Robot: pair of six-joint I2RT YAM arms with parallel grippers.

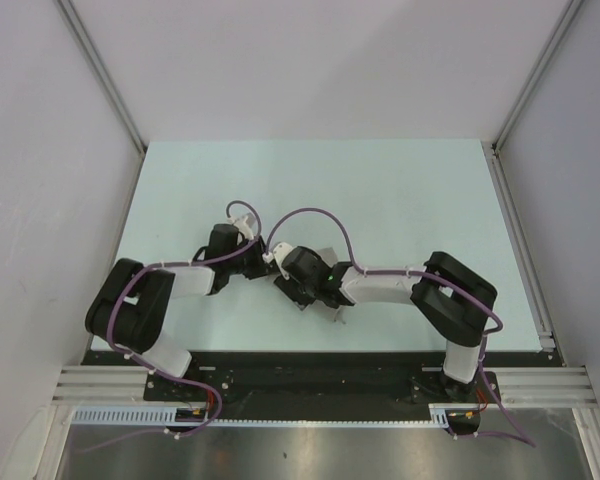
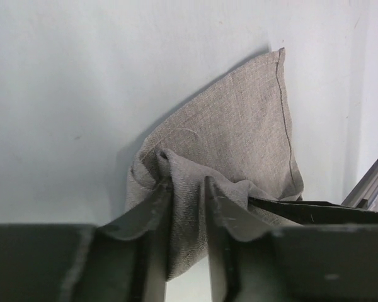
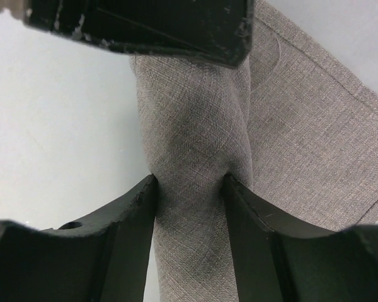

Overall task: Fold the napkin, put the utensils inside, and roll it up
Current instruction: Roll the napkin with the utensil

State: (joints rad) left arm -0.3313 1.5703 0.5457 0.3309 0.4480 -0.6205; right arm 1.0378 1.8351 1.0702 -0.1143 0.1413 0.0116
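Left gripper (image 2: pixel 188 184) is easing open at the end of the napkin's rolled part and right gripper (image 3: pixel 189 180) is just closing around it, mid table (image 1: pixel 400 190), so I'd grip the roll and keep rolling.

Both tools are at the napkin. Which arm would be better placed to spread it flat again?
Probably the left. The left tool is at the napkin where a flat, hemmed flap begins, so a pull could open it. The right tool's open fingers stand astride the rolled part.
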